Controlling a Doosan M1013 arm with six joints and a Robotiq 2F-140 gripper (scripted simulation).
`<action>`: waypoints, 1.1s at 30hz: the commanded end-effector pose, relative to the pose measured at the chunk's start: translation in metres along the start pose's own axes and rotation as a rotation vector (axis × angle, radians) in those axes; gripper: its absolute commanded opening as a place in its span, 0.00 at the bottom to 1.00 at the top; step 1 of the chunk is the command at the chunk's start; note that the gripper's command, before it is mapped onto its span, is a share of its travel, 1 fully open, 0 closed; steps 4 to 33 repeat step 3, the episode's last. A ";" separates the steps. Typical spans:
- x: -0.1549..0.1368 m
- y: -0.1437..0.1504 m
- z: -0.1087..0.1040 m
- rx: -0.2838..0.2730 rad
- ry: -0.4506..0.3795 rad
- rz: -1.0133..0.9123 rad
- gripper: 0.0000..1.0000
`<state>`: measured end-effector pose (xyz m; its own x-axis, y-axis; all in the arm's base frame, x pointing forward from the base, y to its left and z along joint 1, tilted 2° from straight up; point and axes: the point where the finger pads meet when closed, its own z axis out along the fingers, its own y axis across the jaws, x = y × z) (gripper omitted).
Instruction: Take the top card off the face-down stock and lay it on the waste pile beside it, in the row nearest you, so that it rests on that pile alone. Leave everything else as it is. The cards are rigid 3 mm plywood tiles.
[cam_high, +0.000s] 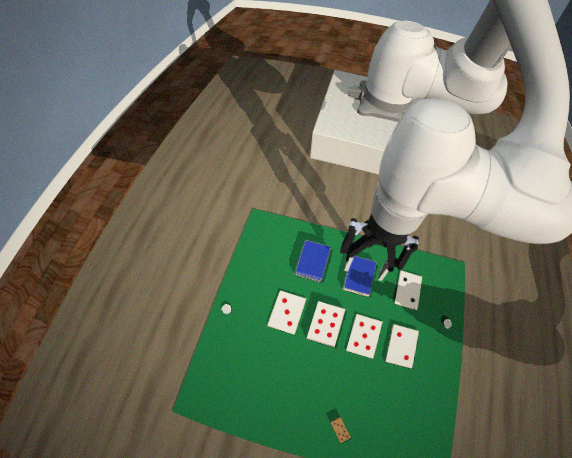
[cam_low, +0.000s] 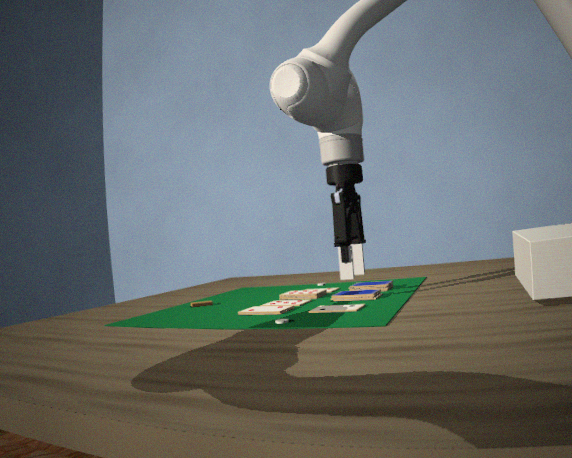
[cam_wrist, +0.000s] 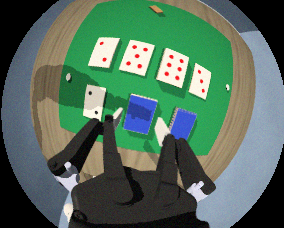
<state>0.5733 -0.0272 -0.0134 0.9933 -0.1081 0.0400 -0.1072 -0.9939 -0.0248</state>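
Note:
The face-down stock (cam_high: 360, 284) (cam_low: 356, 293) (cam_wrist: 141, 114) is a blue-backed stack in the middle of the back row on the green mat (cam_high: 300, 400). The waste pile (cam_high: 408, 290) (cam_low: 336, 308) (cam_wrist: 95, 99) is a white face-up card with two black pips, lying beside the stock. My gripper (cam_high: 366, 268) (cam_low: 351, 274) (cam_wrist: 139, 118) hangs a little above the stock. Its fingers are half spread to either side of the stack, and I see nothing between them.
A second blue-backed stack (cam_high: 313, 260) (cam_wrist: 184, 124) lies on the stock's other side. Several face-up red-pip cards (cam_high: 326, 324) form the other row. There are two small white discs (cam_high: 226, 308) (cam_high: 447, 323), a small wooden tile (cam_high: 340, 430) and the arm's white pedestal (cam_high: 345, 130).

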 end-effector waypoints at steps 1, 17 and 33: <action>-0.001 -0.001 -0.004 -0.001 -0.005 0.003 0.50; -0.001 -0.001 -0.004 -0.001 -0.005 0.003 0.50; -0.001 -0.001 -0.004 -0.001 -0.005 0.003 0.50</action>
